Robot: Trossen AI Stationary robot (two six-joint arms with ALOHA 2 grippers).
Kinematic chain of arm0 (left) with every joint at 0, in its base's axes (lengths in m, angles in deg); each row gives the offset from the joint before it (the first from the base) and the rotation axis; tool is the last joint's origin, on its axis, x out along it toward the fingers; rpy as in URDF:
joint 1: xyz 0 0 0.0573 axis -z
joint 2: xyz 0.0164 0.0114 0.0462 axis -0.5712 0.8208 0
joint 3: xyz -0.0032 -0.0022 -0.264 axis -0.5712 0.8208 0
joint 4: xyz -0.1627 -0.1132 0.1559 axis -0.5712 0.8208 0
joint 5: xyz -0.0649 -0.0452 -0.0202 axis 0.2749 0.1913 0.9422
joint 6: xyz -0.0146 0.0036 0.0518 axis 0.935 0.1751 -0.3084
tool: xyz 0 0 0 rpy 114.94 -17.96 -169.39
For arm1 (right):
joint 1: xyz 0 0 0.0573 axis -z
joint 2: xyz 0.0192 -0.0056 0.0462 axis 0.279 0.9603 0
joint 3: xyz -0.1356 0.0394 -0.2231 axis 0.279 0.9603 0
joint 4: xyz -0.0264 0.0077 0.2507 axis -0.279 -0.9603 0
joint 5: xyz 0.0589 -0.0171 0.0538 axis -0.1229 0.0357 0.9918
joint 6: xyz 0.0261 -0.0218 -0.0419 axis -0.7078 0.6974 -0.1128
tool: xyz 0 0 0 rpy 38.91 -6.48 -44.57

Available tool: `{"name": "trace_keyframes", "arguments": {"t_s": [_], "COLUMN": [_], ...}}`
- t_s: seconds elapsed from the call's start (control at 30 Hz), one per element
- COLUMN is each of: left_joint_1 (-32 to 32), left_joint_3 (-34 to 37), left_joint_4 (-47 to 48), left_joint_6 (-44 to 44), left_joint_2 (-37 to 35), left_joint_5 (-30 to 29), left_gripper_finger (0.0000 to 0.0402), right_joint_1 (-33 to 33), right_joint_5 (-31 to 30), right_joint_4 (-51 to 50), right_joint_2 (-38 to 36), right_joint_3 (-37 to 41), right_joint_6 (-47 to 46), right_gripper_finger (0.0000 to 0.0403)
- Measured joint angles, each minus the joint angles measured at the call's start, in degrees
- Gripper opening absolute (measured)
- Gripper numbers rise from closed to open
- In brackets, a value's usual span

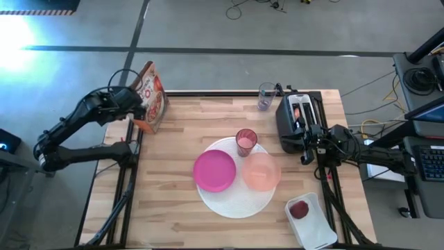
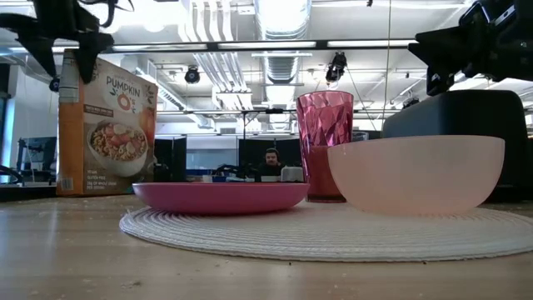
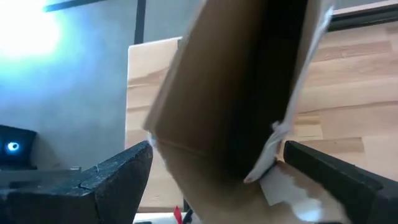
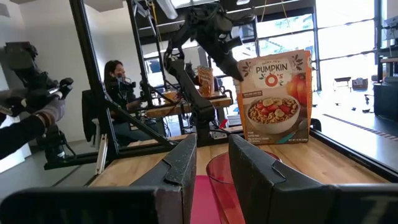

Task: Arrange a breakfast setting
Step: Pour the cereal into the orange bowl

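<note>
Both arms reach in from the frame's sides in the high view: the left gripper (image 1: 139, 104) sits at the upper left, over the top of the cereal box (image 1: 153, 95), and the right gripper (image 1: 310, 142) hangs right of centre beside the black toaster (image 1: 297, 118), where a bagel (image 1: 297, 111) shows in a slot. At centre the white woven placemat (image 1: 232, 201) carries the magenta plate (image 1: 214, 170), peach bowl (image 1: 261, 171) and pink tumbler (image 1: 246, 142). A red fruit (image 1: 300, 209) lies in the white tray (image 1: 320, 232) at lower right; a clear glass (image 1: 266, 96) stands near the top edge. I judge the dishes set, while cereal, bagel and fruit are not yet served.

From the low view, the plate and bowl look empty, the tumbler stands upright behind them, and the box stands upright at the left.

Seen from the left wrist, the fingers (image 3: 118, 177) stand wide to either side of the box's opened brown top; whether they press it I cannot tell.

Through the right wrist camera, the fingers (image 4: 180, 165) stand narrowly apart with nothing between them, and the printed box front shows at the right.
</note>
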Motion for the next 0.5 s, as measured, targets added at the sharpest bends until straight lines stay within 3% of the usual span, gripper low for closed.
{"name": "trace_keyframes", "arguments": {"t_s": [0.5], "left_joint_1": [0.1], "left_joint_3": [22.7], "left_joint_4": [-25.6], "left_joint_6": [-0.6], "left_joint_2": [-11.3], "left_joint_5": [1.3], "left_gripper_finger": [0.0345], "right_joint_1": [0.0], "right_joint_5": [0.0], "right_joint_4": [0.0], "right_joint_2": [0.0], "right_joint_3": [0.0], "right_joint_6": [0.0], "right_gripper_finger": [0.0086]}}
